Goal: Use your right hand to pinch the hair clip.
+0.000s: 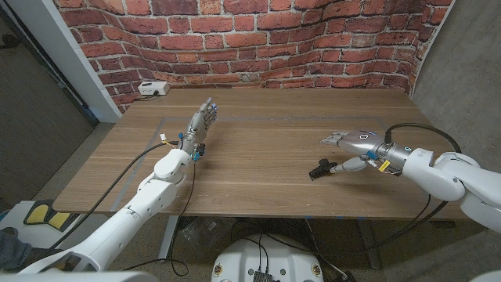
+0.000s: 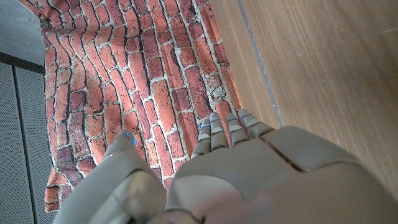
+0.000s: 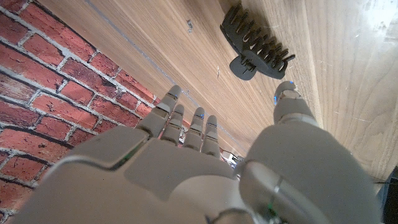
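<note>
the clip (image 1: 322,168) (image 3: 254,42) lay on the table (image 1: 258,168), just beside the right hand (image 1: 354,144) (image 3: 205,168), whose fingers were spread, holding nothing. the left hand (image 1: 200,125) (image 2: 249,168) stood apart, fingers straight, empty.

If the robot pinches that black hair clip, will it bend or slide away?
The hair clip looks like hard dark plastic with rows of teeth, so it will probably stay stiff rather than flop. It seems small and light beside the right hand, and the wooden table looks smooth, so a nudge may make it skid.
</note>
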Controlling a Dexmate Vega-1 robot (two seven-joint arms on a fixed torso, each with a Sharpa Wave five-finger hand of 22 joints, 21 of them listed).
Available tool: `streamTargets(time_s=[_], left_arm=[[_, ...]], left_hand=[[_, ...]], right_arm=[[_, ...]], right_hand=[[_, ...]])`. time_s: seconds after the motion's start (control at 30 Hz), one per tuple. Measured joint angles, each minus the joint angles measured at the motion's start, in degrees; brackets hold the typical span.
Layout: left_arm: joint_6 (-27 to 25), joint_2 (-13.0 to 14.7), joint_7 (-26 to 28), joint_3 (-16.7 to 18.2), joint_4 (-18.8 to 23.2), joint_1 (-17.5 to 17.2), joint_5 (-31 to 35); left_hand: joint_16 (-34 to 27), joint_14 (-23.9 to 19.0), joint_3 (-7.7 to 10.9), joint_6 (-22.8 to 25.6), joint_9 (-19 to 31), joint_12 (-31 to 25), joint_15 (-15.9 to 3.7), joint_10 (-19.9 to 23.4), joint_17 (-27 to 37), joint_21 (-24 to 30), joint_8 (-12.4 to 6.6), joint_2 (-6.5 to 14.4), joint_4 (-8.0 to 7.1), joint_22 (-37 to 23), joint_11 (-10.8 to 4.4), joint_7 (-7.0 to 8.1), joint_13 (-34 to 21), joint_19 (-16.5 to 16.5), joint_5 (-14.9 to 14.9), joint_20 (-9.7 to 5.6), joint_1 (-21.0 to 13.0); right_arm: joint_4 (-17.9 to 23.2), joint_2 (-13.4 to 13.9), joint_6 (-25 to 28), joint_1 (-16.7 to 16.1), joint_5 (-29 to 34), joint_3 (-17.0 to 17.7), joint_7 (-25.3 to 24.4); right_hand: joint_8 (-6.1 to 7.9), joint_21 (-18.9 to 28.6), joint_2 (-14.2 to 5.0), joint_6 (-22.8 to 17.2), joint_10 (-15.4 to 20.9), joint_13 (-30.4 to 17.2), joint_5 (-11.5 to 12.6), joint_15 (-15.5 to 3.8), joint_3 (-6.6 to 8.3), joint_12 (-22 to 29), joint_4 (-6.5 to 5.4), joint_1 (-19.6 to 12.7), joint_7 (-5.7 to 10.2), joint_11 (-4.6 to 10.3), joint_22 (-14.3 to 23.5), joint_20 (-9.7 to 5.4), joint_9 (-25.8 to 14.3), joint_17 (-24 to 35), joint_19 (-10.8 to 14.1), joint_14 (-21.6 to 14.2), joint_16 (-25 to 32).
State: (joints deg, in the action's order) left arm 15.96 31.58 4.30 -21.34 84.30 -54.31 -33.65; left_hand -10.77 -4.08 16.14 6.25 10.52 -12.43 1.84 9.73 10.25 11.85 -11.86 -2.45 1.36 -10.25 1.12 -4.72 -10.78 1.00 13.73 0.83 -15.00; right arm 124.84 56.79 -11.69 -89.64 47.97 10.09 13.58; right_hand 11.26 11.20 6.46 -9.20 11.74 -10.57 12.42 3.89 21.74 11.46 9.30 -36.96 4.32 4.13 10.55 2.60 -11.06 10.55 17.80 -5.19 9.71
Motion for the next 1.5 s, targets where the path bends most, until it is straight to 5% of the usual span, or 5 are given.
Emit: streamTargets(time_s=[0.3,0.67,1.07,1.5], left_arm=[[-0.3,0.4,0.1,0.2,0.7,-0.7,-0.2],[-0.6,0.6,0.3,0.3,1.1,-1.2,-0.3],[-1.0,0.7,0.1,0.2,1.1,-1.4,-0.6],[-1.2,0.4,-0.5,-0.2,0.3,-1.1,-0.9]], left_hand=[[0.0,0.0,0.0,0.3,0.0,0.0,0.0,0.0,0.0,0.0,0.0,0.0,0.0,0.0,0.0,0.31,0.0,0.0,0.0,0.0,0.0],[0.0,0.0,0.01,0.4,0.0,0.0,0.0,0.0,0.0,0.0,0.23,0.3,-0.01,0.0,0.0,0.2,0.0,-0.2,-0.5,0.22,-0.2],[0.0,0.0,0.01,0.4,0.0,0.0,0.0,0.0,0.0,0.0,0.23,0.2,-0.01,0.0,0.0,0.2,0.0,-0.4,-0.5,0.41,-0.2],[0.0,0.0,-0.15,0.4,0.0,0.0,0.0,0.0,0.0,0.0,0.23,0.2,0.15,0.0,0.0,0.2,0.0,-0.4,-0.5,0.41,-0.2]], right_arm=[[-0.9,1.7,2.3,0.1,0.3,-2.2,-0.7],[-2.6,3.8,4.0,0.6,0.1,-5.3,-3.4],[-4.1,7.0,5.9,3.2,-1.6,-9.4,-6.1],[-4.3,10.9,7.4,5.9,-3.2,-12.9,-6.3]], right_hand=[[0.0,0.0,0.0,0.0,0.6,0.0,0.2,0.0,0.01,0.2,-0.48,0.0,0.62,0.56,0.0,1.12,0.0,0.0,0.0,0.2,0.0],[0.92,1.0,-0.53,-1.4,1.5,0.0,0.9,-1.74,0.54,0.6,-0.26,-1.9,1.49,1.44,0.0,2.31,0.0,0.0,3.1,-1.3,1.0],[3.03,2.5,-1.14,-7.2,7.6,0.0,1.4,-3.38,1.29,2.3,-0.29,-4.0,3.49,3.88,0.0,1.99,-0.3,0.0,7.9,-6.8,2.0],[4.0,3.3,-1.51,-10.6,11.1,0.0,1.5,-4.83,1.91,3.2,-0.3,-5.4,5.0,5.31,0.0,1.6,-0.3,0.0,10.3,-10.4,2.4]])
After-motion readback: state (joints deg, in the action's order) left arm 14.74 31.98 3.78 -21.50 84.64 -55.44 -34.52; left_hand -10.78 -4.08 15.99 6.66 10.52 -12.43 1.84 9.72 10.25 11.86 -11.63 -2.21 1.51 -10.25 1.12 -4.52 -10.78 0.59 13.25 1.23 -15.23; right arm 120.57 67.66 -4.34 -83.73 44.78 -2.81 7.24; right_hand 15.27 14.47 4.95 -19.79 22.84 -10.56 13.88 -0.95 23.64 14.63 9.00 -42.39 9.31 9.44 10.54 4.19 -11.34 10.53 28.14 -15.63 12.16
